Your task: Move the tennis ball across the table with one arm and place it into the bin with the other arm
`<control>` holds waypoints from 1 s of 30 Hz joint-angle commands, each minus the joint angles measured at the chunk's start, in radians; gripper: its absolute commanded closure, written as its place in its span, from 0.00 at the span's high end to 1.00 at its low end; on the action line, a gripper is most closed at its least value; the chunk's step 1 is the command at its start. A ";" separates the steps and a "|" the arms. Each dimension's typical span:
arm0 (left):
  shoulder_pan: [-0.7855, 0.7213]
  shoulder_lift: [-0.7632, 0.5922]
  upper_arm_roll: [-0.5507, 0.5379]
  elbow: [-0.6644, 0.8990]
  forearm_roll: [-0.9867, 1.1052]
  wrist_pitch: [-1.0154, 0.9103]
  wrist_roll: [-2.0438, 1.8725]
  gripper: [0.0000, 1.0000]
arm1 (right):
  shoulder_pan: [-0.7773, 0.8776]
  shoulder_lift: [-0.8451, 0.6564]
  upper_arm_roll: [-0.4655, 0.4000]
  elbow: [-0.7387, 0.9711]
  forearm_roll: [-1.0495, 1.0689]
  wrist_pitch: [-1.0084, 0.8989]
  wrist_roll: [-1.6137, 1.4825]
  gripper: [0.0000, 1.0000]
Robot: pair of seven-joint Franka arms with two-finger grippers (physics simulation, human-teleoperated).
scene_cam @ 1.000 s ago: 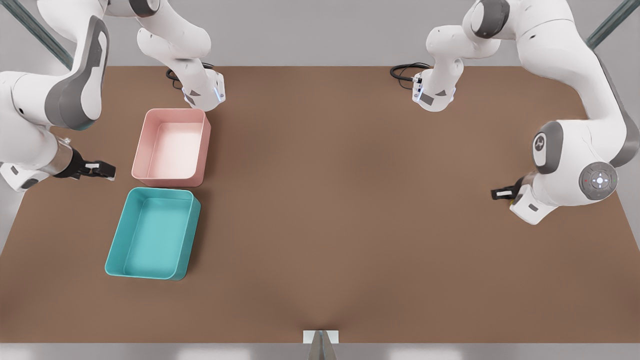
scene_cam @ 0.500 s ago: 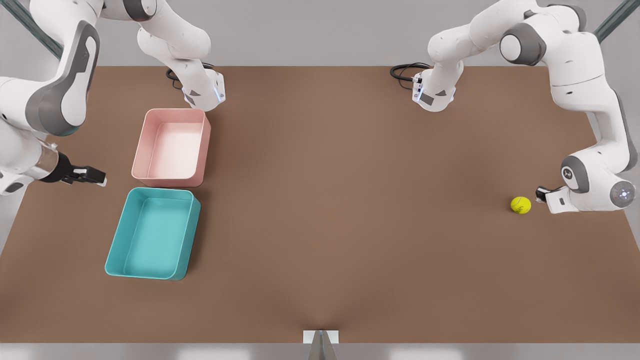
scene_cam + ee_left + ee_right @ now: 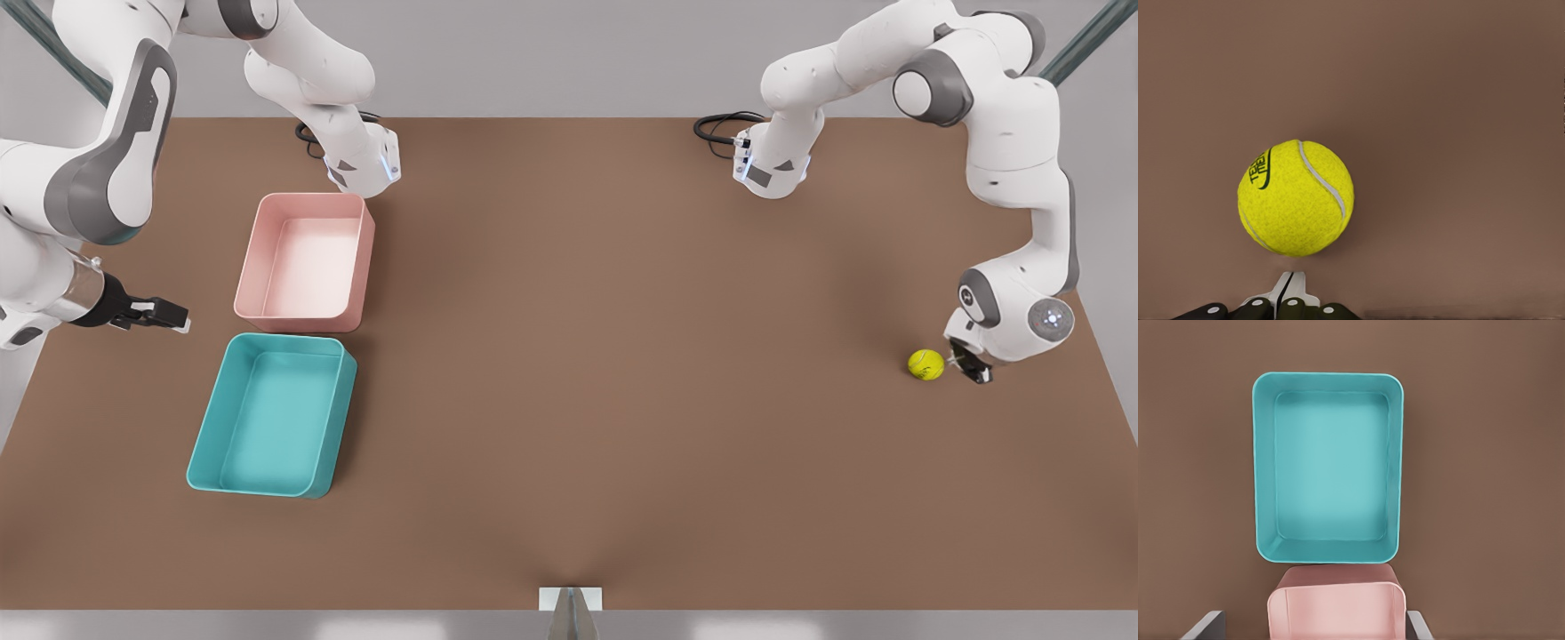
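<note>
Little is done: the ball (image 3: 925, 364) lies on the worktop (image 3: 622, 356), well apart from the teal bin (image 3: 271, 414), which holds nothing; the push across and the drop-in are both left. The left hand (image 3: 969, 367) sits just beside the ball on the side away from the bin, fingers pinched narrow, gripping nothing. The right hand (image 3: 164, 313) waits near the bin beside the pink bin (image 3: 306, 261), fingers apart. Since half a second ago the left arm has folded upright; the ball has not shifted.
</note>
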 commanded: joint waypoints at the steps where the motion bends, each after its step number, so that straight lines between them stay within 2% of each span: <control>1: -0.001 0.001 0.010 -0.005 0.001 0.041 0.449 0.21 | 0.000 -0.001 0.000 0.000 0.002 0.000 -0.007 1.00; 12: -0.009 0.020 0.008 -0.003 -0.002 0.036 0.361 0.21 | 0.000 0.002 0.000 0.000 0.002 0.000 -0.014 1.00; 14: -0.050 0.018 0.004 -0.008 -0.002 0.004 0.161 0.21 | 0.000 0.004 0.000 0.000 0.002 -0.001 -0.012 1.00; 17: -0.087 0.003 -0.209 -0.011 -0.058 -0.240 -0.943 0.21 | 0.000 0.005 0.000 0.000 0.002 -0.001 -0.012 1.00; 18: -0.107 0.003 -0.284 0.029 -0.323 -0.318 -1.391 0.21 | 0.000 0.005 0.000 0.000 0.002 -0.001 -0.012 1.00; 19: -0.094 0.005 -0.286 0.084 -0.583 -0.435 -1.501 0.21 | 0.000 0.005 0.000 0.000 0.004 0.000 -0.011 1.00; 21: -0.104 0.005 -0.286 0.093 -0.412 -0.433 -1.429 0.21 | 0.000 0.007 0.000 0.002 0.004 0.000 -0.012 1.00; 23: -0.137 -0.032 -0.288 0.169 -0.248 -0.479 -1.466 0.21 | 0.000 0.007 0.000 0.002 0.005 0.000 -0.012 1.00; 24: -0.157 -0.041 -0.289 0.195 -0.196 -0.513 -1.461 0.30 | 0.000 0.007 0.000 0.002 0.005 0.000 -0.012 1.00; 25: -0.212 -0.089 -0.289 0.210 -0.160 -0.600 -1.434 1.00 | -0.001 0.007 0.000 0.004 0.005 0.000 -0.012 1.00; 26: -0.248 -0.158 -0.274 0.254 -0.155 -0.737 -1.437 1.00 | -0.002 0.007 0.000 0.004 0.005 0.000 -0.012 1.00; 27: -0.373 -0.212 -0.148 0.408 -0.245 -0.984 -1.714 1.00 | -0.003 0.007 0.000 0.004 0.005 0.000 -0.012 1.00; 28: -0.473 -0.282 -0.099 0.489 -0.229 -1.056 -1.826 1.00 | -0.003 0.007 0.000 0.004 0.005 0.000 -0.012 1.00; 30: -0.490 -0.302 -0.122 0.580 -0.243 -1.133 -1.949 1.00 | -0.003 0.008 0.000 0.002 0.005 0.000 -0.011 1.00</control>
